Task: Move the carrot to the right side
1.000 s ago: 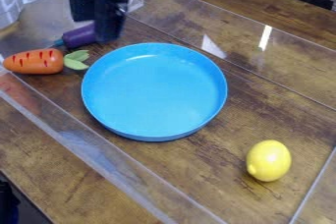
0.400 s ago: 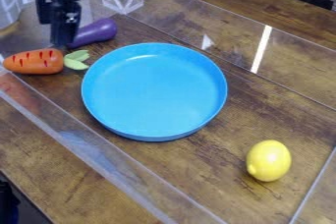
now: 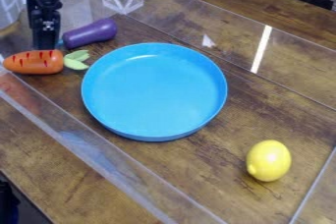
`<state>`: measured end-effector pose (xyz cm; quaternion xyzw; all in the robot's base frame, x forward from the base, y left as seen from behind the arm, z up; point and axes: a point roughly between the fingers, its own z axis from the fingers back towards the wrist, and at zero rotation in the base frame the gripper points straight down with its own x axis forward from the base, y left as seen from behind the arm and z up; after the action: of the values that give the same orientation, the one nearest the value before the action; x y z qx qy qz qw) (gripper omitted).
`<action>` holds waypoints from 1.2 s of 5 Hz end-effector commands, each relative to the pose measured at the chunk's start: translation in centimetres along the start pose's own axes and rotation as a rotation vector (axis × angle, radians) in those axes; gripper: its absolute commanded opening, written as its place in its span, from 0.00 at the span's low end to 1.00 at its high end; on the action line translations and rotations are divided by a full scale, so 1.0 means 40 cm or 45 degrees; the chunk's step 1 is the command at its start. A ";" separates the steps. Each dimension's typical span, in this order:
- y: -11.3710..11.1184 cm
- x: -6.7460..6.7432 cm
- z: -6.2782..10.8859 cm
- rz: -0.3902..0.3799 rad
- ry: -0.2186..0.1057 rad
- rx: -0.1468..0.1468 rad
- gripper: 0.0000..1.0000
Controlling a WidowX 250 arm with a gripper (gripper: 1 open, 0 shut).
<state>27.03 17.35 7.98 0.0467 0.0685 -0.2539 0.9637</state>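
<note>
one carrot (image 3: 35, 62) lies at the left edge of the surface (image 3: 157, 179), leafy top toward the blue plate (image 3: 153, 90). tool (image 3: 47, 43) hangs just above it, pointing down, jaws apart and empty, though blur makes the gap hard to read. step in hand looks like the approach. next move likely calls for descent and closing on the carrot body. purple eggplant (image 3: 89, 31) just behind, lemon (image 3: 269, 159) far right. wood surface, low clear walls.

A robot test bench, by the look of it: a dark wood-plank surface (image 3: 157, 184) enclosed by low clear walls, set with toy food and a blue plastic plate (image 3: 153, 91) beside a black robot arm (image 3: 50, 2).
</note>
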 end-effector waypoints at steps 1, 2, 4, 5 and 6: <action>0.034 -0.017 -0.030 0.016 -0.024 0.038 1.00; 0.040 -0.015 -0.086 0.041 -0.006 0.042 1.00; -0.003 -0.019 -0.063 0.051 -0.009 0.070 1.00; 0.023 -0.004 -0.086 0.059 -0.012 0.073 1.00; 0.043 0.015 -0.109 0.065 -0.019 0.073 1.00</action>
<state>26.80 18.77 2.04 0.0546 0.0747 -0.2299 0.9688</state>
